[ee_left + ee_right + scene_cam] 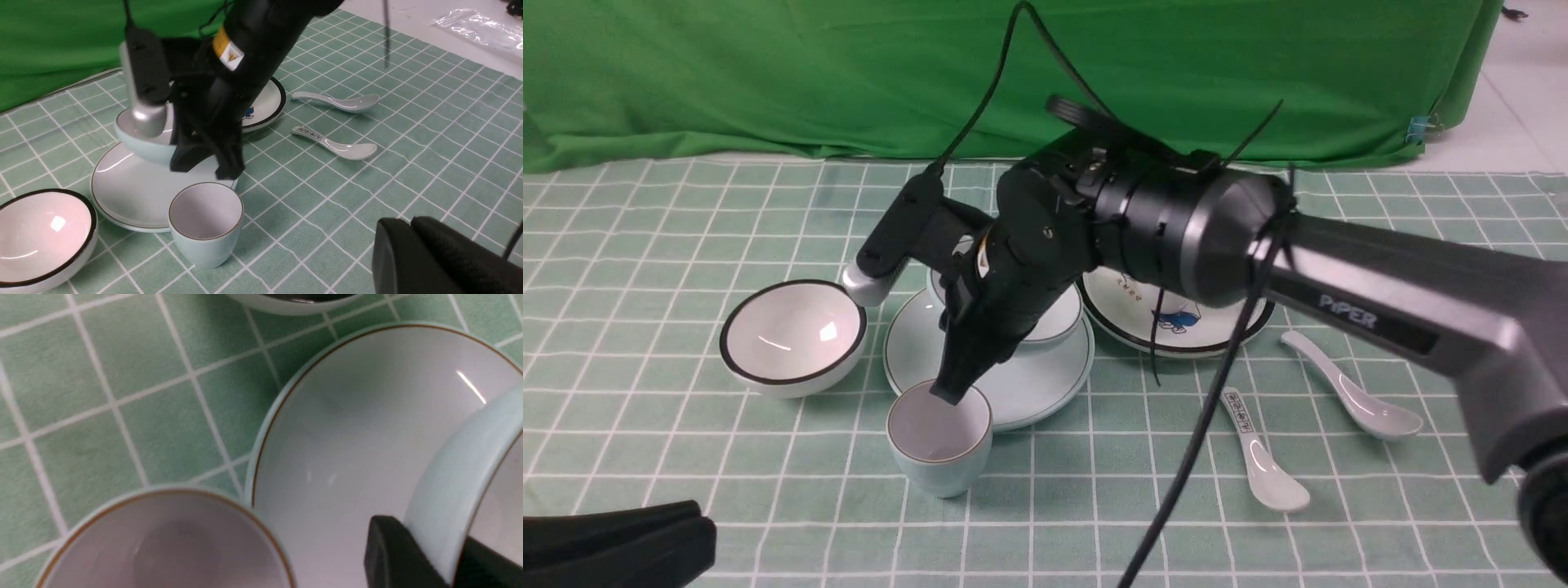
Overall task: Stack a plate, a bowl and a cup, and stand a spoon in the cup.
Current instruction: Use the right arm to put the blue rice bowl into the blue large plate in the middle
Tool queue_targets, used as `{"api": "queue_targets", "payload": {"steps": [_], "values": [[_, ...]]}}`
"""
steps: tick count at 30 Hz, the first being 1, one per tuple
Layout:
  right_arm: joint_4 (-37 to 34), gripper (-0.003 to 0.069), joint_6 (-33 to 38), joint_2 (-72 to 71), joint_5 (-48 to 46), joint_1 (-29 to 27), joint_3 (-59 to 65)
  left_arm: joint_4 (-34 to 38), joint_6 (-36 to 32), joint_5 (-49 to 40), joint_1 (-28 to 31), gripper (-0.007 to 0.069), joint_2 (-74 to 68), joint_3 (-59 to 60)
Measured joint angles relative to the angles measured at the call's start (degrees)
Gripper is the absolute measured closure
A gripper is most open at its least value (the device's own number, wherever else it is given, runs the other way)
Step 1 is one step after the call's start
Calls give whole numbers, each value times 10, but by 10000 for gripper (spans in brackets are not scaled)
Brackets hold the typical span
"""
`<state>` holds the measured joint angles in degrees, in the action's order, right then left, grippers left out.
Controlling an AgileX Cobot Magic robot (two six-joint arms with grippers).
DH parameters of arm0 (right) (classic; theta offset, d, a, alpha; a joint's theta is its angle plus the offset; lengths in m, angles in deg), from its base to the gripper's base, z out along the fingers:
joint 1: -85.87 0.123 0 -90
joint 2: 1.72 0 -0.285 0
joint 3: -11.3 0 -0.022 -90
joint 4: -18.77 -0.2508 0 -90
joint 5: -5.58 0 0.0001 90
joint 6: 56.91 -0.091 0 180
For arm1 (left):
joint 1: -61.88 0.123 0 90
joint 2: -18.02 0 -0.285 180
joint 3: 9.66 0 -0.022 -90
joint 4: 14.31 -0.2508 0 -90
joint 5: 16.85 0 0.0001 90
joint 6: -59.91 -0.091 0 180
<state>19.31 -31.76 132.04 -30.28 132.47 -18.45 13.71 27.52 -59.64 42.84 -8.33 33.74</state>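
Note:
The pale blue plate [1045, 377] [122, 192] [347, 437] lies mid-table with the pale blue bowl [1058, 322] [139, 149] [461, 465] over it. My right gripper [952, 390] [204, 167] [445, 555] is shut on the bowl's near rim, one finger inside and one outside. Whether the bowl rests on the plate or hangs just above it I cannot tell. The pale blue cup [935, 433] [204, 212] [163, 547] stands upright just in front of the plate. The plain white spoon [1356, 392] [339, 102] lies at the right. My left gripper [686, 523] [408, 228] is shut and empty near the front left edge.
A black-rimmed white bowl [792, 335] [36, 237] stands left of the plate. A black-rimmed printed plate [1176, 322] [265, 106] lies behind right. A spoon with a printed handle [1258, 457] [335, 145] lies near the plain one. A cable [1192, 457] hangs from my right arm.

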Motion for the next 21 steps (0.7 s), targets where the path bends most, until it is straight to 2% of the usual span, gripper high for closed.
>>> {"api": "queue_targets", "payload": {"steps": [8,11,17,18,21], "values": [[4,575,0,36,-3,-12,-20,-1,0,0,0,608,0,0],[4,543,0,36,-3,-12,-22,-1,0,0,0,608,0,0],[4,339,-20,36,-4,-12,-24,-1,0,1,0,608,0,0],[4,286,-29,34,-10,-12,-24,-1,0,1,0,608,0,0],[7,239,-36,25,-22,-6,-24,-1,0,1,0,608,0,0]]}}
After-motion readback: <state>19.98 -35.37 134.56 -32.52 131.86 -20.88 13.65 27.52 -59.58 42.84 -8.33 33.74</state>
